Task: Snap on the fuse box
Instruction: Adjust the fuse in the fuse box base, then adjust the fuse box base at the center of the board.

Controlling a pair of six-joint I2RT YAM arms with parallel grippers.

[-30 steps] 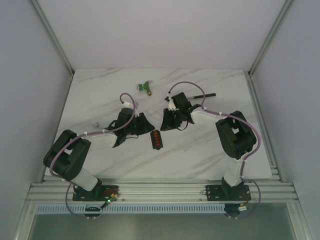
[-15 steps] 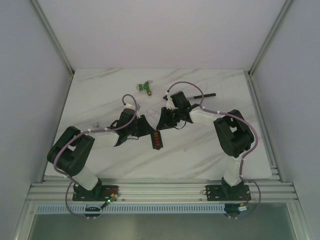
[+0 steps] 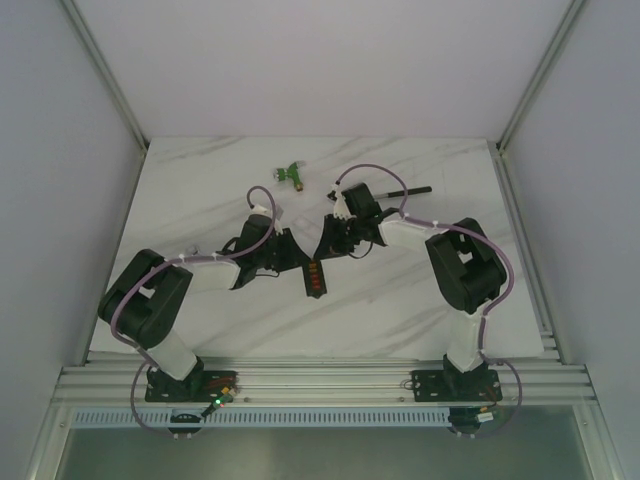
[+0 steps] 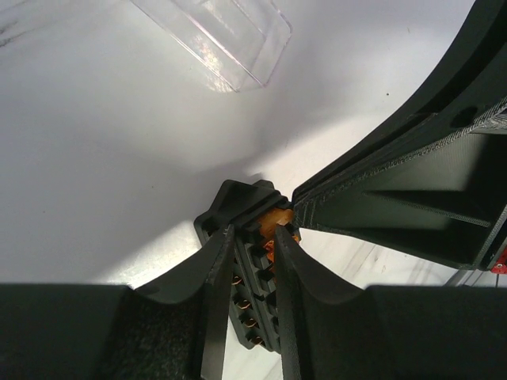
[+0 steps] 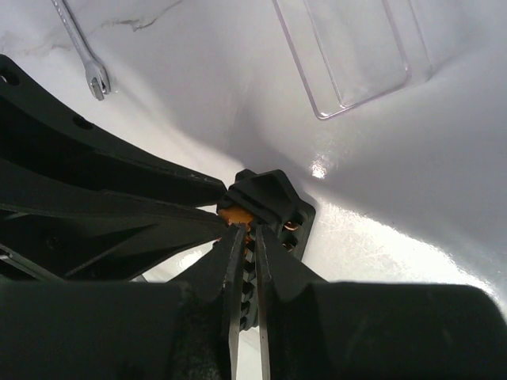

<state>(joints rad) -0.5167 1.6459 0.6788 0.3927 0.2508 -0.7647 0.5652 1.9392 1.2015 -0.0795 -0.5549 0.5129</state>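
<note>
The fuse box [image 3: 313,280] is a small black block with a row of red-orange fuses, lying mid-table. Both grippers meet at its far end. My left gripper [image 3: 300,262] comes from the left; in its wrist view its jaws [image 4: 253,233] stand narrowly open over the fuse box [image 4: 245,202], straddling the fuse row. My right gripper [image 3: 322,255] comes from the right; in its wrist view its jaws [image 5: 245,228] are almost closed, tips at an orange fuse on the fuse box [image 5: 273,198]. Whether either grips anything is hidden.
A clear plastic lid [image 4: 230,36] lies on the table just beyond the box, also seen in the right wrist view [image 5: 356,55]. A wrench [image 5: 79,43] lies further off. A black-handled tool [image 3: 400,189] and a green part [image 3: 292,175] lie at the back.
My left gripper has barely moved, still at the far end of the fuse box. My right gripper has shifted slightly left toward it. The fuse box has stayed in place.
</note>
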